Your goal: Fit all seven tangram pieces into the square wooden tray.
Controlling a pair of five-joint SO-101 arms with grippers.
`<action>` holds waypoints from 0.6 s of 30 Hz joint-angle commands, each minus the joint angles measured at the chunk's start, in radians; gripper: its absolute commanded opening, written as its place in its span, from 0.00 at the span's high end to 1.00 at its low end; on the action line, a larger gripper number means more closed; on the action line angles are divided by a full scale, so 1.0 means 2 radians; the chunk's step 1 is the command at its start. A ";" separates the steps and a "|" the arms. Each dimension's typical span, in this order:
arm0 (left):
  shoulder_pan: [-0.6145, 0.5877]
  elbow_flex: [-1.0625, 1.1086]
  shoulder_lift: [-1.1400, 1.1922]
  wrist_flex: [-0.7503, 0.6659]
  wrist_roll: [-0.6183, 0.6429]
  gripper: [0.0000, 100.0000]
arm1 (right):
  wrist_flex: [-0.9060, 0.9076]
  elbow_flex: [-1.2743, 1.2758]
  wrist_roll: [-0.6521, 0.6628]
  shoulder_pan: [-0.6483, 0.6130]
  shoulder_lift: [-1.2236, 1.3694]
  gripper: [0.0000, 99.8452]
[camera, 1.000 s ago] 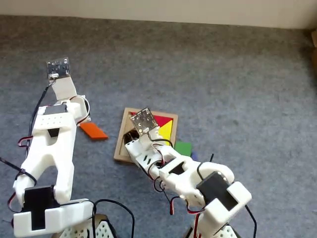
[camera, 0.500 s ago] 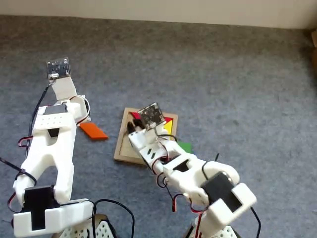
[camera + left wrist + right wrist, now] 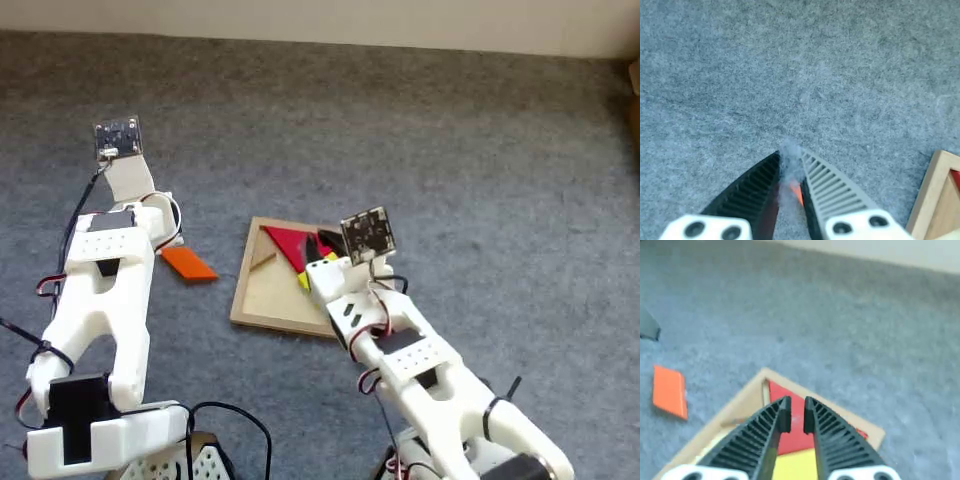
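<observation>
R jaws sit a thin slit apart w/ nothing in them, above the square wooden tray (image 3: 248,300). Red piece (image 3: 776,392) lies in the tray right under their tips, w/ yellow piece (image 3: 795,465) touching it, back toward the wrist. L jaws are clenched tip to tip on nothing, low over grey carpet (image 3: 450,150). Orange piece (image 3: 188,263) lies flat beneath them, outside the tray.

The right arm (image 3: 400,350) hides the tray's (image 3: 265,292) right side and most of the yellow piece (image 3: 303,283) beneath it.
</observation>
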 commanded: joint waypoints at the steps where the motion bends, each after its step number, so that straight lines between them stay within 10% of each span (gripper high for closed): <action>1: -0.005 -0.005 -0.016 -0.007 0.001 0.95 | 0.174 -0.081 0.002 0.023 -0.041 0.94; 8: -0.002 -0.007 -0.016 -0.008 0.001 0.95 | 0.432 -0.228 -0.055 0.068 -0.043 0.94; 18: -0.002 -0.007 -0.017 -0.008 0.001 0.95 | 0.555 -0.285 -0.061 0.079 -0.043 0.82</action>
